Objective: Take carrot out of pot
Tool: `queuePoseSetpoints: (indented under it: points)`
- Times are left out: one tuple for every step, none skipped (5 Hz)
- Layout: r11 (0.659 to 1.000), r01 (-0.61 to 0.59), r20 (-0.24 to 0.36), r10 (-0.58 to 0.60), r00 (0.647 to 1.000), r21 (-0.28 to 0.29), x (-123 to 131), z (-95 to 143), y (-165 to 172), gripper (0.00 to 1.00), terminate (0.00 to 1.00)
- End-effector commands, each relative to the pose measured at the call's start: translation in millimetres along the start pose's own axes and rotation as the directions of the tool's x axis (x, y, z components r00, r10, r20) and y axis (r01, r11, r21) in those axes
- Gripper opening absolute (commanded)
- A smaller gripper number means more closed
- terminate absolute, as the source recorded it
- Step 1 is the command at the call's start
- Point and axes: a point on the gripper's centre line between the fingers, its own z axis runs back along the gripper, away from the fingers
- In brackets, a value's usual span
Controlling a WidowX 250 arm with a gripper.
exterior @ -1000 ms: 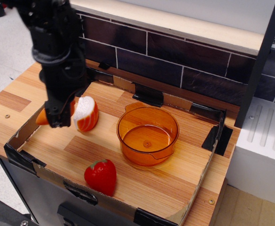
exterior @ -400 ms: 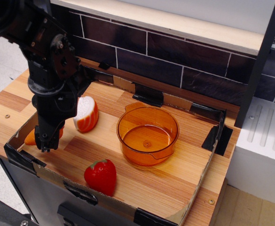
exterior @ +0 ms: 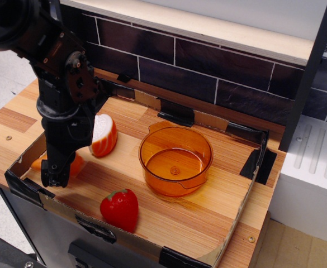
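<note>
Carrot (exterior: 74,165) is on the tray floor by the claw (exterior: 55,177), well left of the empty pot (exterior: 175,159); retreat should be made gently, now that it is rested on the counter (exterior: 202,218).

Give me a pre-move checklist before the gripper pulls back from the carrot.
1. Carrot out of the pot: ok, it is at the tray's left end.
2. Pot empty: ok, only its bare bottom shows.
3. Carrot resting on the tray floor: ok.
4. Gripper open: cannot tell.
5. Sushi piece clear of the arm: not ok, it sits right beside it.
6. Strawberry apart from the gripper: ok.
</note>
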Motion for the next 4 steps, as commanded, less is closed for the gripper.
queuePoseSetpoints:
  points:
    - [1.000, 0.014, -0.005, -0.014, 1.000, -0.016, -6.9, 11.3, -7.6, 1.00, 0.00]
    - [0.999, 0.005, 0.015, -0.005, 1.000, -0.037, -9.3, 19.9, -4.3, 1.00, 0.00]
    - [1.000, -0.003, 0.072, 0.004, 0.997, -0.020, -14.3, 46.0, 3.5, 1.00, 0.00]
    - [0.999, -0.045, 0.135, 0.047, 0.990, -0.013, -18.4, 78.7, 15.9, 1.00, 1.00]
